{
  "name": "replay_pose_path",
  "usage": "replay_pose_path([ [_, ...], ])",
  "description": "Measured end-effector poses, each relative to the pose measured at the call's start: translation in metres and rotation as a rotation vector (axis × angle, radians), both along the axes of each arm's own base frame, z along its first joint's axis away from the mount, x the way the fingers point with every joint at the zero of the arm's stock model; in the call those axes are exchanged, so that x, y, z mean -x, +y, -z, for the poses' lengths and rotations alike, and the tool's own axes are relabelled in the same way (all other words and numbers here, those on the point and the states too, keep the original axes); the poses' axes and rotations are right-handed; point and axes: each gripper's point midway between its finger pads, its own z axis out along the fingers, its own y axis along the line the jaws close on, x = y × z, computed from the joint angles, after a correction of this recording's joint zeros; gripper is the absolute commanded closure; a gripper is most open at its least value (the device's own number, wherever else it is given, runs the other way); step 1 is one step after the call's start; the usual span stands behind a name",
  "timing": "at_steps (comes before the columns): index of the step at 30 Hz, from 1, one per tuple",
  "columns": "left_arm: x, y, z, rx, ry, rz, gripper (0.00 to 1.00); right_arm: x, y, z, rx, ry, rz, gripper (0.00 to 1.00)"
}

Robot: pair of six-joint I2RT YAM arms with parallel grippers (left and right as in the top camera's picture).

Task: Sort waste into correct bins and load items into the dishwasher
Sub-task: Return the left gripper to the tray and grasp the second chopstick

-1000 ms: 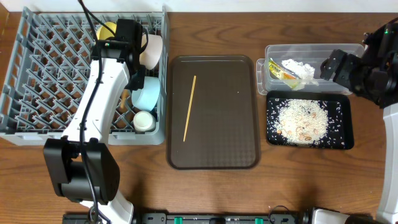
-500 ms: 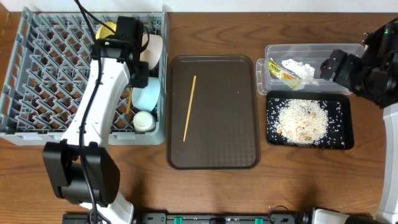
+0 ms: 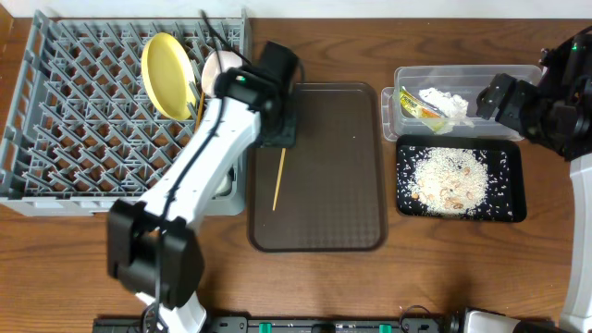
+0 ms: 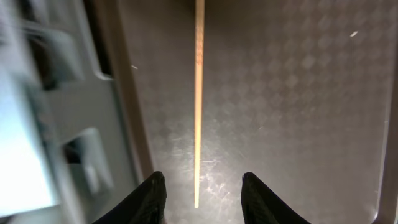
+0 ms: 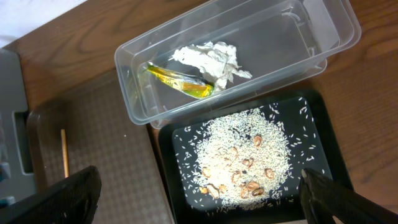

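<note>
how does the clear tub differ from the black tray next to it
The clear tub is see-through with tall walls; the black tray is opaque and shallow. The clear tub holds a crumpled tissue and a wrapper; the black tray holds rice scraps. Both are rectangular, with similar footprints, lying side by side.

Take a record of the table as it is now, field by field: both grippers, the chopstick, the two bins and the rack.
left gripper: open, low over the brown tray, fingertips either side of one end of the chopstick
right gripper: open, empty, above the bins
chopstick: lying flat on the brown tray
clear tub: holds crumpled tissue and snack wrapper
black tray: holds rice scraps
dish rack: yellow plate propped on edge, tilted
</note>
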Motion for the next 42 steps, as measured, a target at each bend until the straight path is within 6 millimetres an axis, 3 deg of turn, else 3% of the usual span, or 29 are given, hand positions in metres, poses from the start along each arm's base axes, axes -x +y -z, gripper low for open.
replay_pose_path([
  [13, 0.000, -0.002, 0.089, -0.088, 0.181, -0.012, 0.58, 0.000, 0.000, 0.000, 0.000, 0.000, 0.000, 0.01],
  [29, -0.008, -0.006, 0.105, -0.091, 0.169, 0.045, 0.58, 0.000, 0.000, 0.000, 0.000, 0.000, 0.000, 0.01],
  [34, -0.007, -0.005, 0.117, -0.099, 0.190, 0.046, 0.59, 0.000, 0.000, 0.000, 0.000, 0.000, 0.000, 0.01],
  [42, -0.011, -0.007, 0.118, -0.093, 0.176, 0.046, 0.65, 0.000, 0.000, 0.000, 0.000, 0.000, 0.000, 0.01],
])
